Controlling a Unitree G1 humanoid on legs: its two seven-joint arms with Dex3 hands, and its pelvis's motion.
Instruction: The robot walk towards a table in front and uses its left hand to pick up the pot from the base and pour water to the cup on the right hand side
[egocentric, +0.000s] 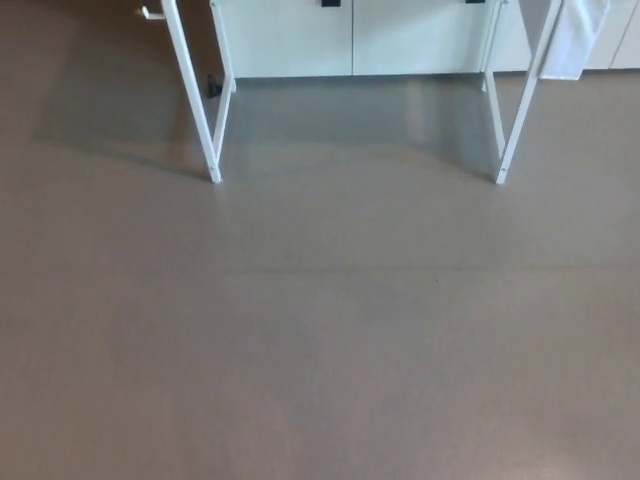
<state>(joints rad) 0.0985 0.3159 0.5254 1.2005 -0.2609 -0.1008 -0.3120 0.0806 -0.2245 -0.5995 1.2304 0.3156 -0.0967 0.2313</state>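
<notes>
Grey floor (320, 350) open up to white table legs (205, 130) at top edge; both hands out of view.

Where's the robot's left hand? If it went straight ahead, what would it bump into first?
Neither hand shows in the head view, so its direction cannot be told. Ahead lies bare floor, then the white table legs and, behind them, white cabinets. The pot and cup are out of view.

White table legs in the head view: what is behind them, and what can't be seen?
Behind the white table legs stand white cabinet fronts on the grey floor, and a white cloth hangs at upper right. The tabletop, pot and cup lie outside the frame, so nothing shows of them.
</notes>
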